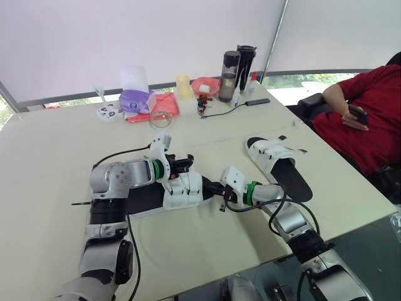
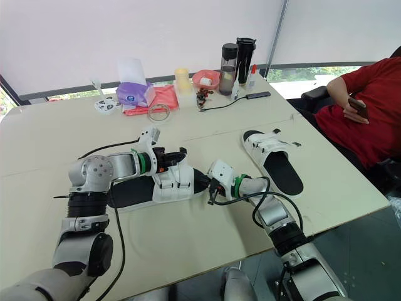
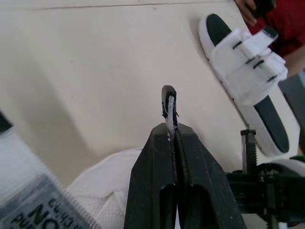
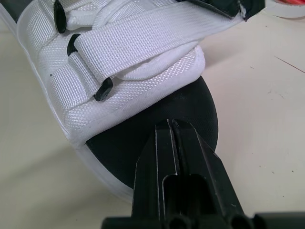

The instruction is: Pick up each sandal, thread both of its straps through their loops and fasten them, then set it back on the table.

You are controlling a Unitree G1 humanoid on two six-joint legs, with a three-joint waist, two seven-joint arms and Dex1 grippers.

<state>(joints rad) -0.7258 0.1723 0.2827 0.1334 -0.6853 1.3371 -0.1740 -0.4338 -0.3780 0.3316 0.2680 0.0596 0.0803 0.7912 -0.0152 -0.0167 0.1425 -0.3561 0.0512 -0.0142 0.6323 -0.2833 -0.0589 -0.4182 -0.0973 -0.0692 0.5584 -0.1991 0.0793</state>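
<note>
At table centre, your left gripper (image 3: 172, 130) is clenched on the near sandal's (image 1: 182, 191) strap (image 3: 169, 101); your right gripper (image 4: 172, 125), fingers pressed together, sits at its black toe end.

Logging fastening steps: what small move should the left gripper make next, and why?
Probably lay the strap down onto the near sandal's white upper to fasten it: the strap seems to run from a black loop to the left gripper, shut on its free end; the right gripper, shut, touches the sole.
</note>
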